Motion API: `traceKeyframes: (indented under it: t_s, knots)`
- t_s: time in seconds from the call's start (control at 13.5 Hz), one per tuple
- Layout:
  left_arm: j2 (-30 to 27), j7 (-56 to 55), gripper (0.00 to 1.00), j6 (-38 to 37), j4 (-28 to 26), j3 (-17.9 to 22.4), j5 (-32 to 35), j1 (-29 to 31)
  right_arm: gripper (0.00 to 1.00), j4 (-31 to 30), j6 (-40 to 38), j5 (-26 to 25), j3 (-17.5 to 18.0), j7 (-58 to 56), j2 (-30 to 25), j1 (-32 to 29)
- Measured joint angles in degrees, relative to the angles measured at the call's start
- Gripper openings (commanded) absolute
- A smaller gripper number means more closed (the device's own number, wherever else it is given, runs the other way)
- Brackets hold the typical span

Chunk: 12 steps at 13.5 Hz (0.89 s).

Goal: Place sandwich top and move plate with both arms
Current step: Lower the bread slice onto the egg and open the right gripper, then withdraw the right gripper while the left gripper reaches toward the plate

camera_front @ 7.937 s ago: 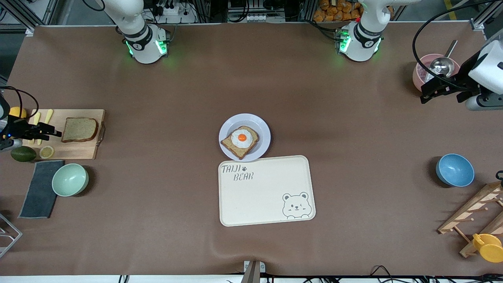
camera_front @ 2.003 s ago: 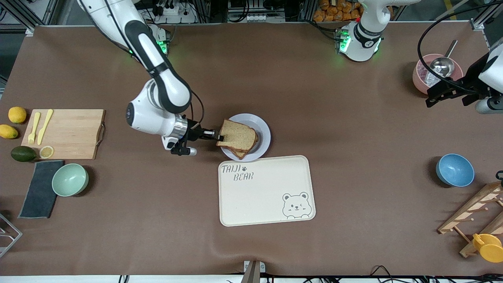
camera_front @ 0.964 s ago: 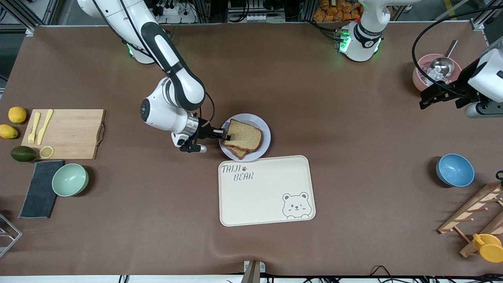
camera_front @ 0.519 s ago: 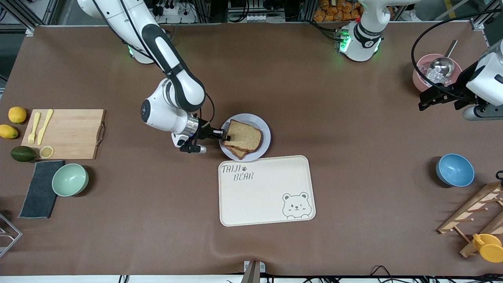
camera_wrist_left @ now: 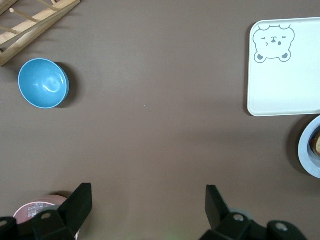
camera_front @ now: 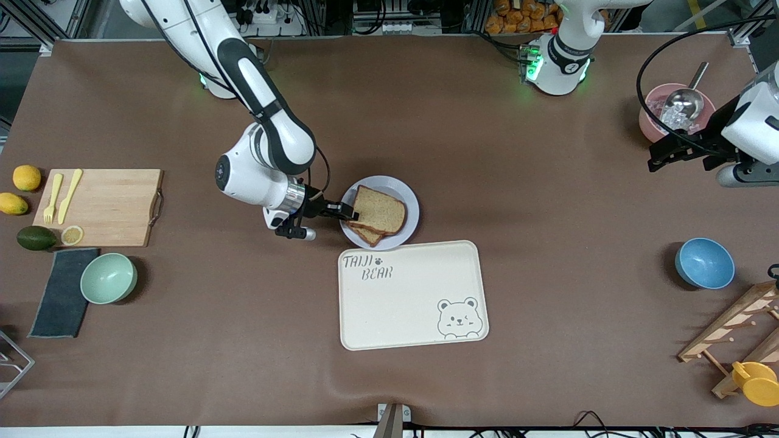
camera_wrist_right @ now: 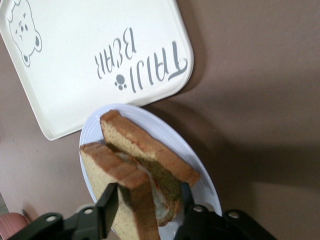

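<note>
The right gripper's fingers (camera_wrist_right: 107,200) are seen parted on either side of the sandwich top (camera_front: 380,210). A gap shows on one side, so the slice is flanked but not clamped. The right gripper (camera_front: 352,213) is held low at the plate's (camera_front: 411,207) rim, on the side toward the right arm's end of the table. The sandwich top is laid askew on the lower bread slice (camera_front: 369,236), whose corner sticks out nearer to the front camera. Both slices are carried by the plate at the middle of the table.

The cream bear tray (camera_front: 414,298) is set just beside the plate, nearer to the front camera, with almost no gap between their edges. Bare brown table is left open around the rest of the plate.

The left gripper (camera_wrist_left: 148,194) is held spread wide with nothing between its fingers, over the table beside the pink bowl (camera_front: 650,121) at the left arm's end, where that arm waits. The blue bowl (camera_front: 704,263) is found well apart from the plate.

Compared with one second ago, the grip on the sandwich top has been loosened and the right wrist drawn slightly back from the plate. The slice is left where it was.
</note>
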Motion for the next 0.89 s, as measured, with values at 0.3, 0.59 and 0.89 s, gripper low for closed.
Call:
traceKeyframes:
  t_s: [0.3,0.59,0.89]
  knots:
    - [0.7,0.0,1.0,0.6,0.0,-0.2,-0.2,-0.3,0.65,0.3,-0.3,-0.1,-0.6,0.0,0.0,-1.3]
    - [1.0,0.0,1.0,0.7,0.0,-0.2,-1.7,-0.5,0.66,1.4,-6.5,-6.2,-1.5,0.0,-0.4,-5.9]
    - [1.6,0.0,1.0,0.7,-0.2,-0.1,-5.7,-0.2,0.74,6.5,-22.1,-15.8,-6.9,0.1,-1.2,-11.6]
